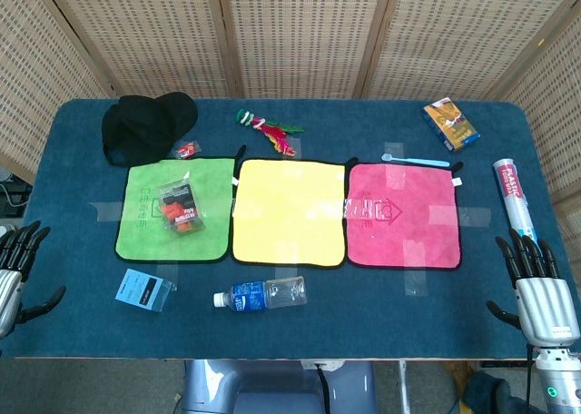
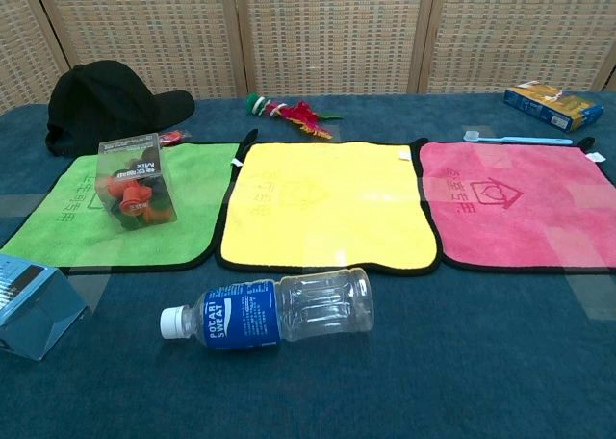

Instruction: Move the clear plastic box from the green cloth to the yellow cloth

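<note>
The clear plastic box point(image 1: 180, 209) with red and black contents lies on the green cloth point(image 1: 136, 223), left of the yellow cloth point(image 1: 290, 210). In the chest view the box point(image 2: 136, 181) stands on the green cloth point(image 2: 77, 218) beside the bare yellow cloth point(image 2: 327, 203). My left hand point(image 1: 16, 267) hovers above the table's left edge, fingers spread and holding nothing. My right hand point(image 1: 537, 287) hovers above the right front edge, fingers spread, also holding nothing. Both hands are far from the box and show only in the head view.
A pink cloth point(image 1: 404, 214) lies right of the yellow one. A water bottle point(image 1: 263, 295) and a small blue box point(image 1: 143, 290) lie near the front edge. A black cap point(image 1: 145, 123), a feathered toy point(image 1: 270, 128), an orange-blue box point(image 1: 450, 123), a toothbrush point(image 1: 416, 161) and a tube point(image 1: 516, 196) lie behind and right.
</note>
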Robot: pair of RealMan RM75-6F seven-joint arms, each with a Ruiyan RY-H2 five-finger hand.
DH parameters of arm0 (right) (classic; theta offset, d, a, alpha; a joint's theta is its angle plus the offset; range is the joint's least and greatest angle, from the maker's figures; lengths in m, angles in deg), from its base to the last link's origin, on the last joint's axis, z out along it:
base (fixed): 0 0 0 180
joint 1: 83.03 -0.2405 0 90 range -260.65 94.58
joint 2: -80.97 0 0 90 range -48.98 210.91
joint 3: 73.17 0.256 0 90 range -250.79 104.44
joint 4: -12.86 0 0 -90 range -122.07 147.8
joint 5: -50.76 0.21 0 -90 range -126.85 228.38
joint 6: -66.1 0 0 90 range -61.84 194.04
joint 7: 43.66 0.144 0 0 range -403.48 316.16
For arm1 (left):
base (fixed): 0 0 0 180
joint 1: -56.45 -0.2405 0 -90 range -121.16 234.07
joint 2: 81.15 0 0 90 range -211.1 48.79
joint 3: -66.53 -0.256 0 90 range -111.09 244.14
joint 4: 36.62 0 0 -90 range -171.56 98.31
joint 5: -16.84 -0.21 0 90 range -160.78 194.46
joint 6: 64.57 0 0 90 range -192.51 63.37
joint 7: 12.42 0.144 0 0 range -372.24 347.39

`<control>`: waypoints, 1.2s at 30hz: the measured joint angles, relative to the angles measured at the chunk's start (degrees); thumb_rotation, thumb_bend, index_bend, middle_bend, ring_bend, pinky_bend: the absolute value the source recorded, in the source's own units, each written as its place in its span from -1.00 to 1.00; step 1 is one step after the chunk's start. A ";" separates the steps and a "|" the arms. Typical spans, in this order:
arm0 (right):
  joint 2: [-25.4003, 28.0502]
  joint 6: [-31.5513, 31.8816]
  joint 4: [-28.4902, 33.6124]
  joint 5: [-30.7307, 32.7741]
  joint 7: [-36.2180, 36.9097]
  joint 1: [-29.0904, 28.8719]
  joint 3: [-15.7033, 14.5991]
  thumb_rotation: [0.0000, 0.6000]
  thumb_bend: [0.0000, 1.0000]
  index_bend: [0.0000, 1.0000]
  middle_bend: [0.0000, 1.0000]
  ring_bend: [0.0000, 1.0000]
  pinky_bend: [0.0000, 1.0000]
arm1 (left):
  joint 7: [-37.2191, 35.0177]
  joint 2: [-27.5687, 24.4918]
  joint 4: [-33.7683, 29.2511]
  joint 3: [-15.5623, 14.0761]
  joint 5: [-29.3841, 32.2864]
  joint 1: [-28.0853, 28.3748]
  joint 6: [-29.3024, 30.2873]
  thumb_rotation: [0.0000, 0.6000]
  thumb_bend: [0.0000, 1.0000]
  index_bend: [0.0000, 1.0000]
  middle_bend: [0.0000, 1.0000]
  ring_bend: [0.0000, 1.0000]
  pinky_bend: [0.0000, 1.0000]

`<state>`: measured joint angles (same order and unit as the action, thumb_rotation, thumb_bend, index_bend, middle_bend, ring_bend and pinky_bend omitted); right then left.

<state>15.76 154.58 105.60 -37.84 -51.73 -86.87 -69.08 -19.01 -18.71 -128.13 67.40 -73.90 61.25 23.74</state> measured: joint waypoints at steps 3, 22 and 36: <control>0.08 -0.04 0.12 -0.04 0.35 -0.02 0.02 1.00 -0.88 -1.00 -1.00 -1.00 -1.00 | -1.03 0.17 0.10 0.07 0.20 0.10 -0.29 1.00 0.96 -1.00 -1.00 -1.00 -1.00; -0.40 -2.47 -0.55 3.37 -0.26 -0.92 1.12 1.00 -0.88 -1.00 -1.00 -1.00 -1.00 | -30.22 6.00 6.35 6.69 11.82 15.94 -29.80 1.00 1.00 -1.00 -1.00 -1.00 -1.00; -0.81 -4.62 -2.48 7.38 0.36 -1.36 2.25 1.00 -0.88 -1.00 -1.00 -1.00 -1.00 | -48.00 14.75 12.17 11.20 20.60 21.40 -40.38 1.00 1.00 -1.00 -1.00 -1.00 -1.00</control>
<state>14.95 149.96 103.12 -30.46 -51.38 -88.23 -66.83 -67.00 -3.96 -115.96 78.61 -53.31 82.65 -16.64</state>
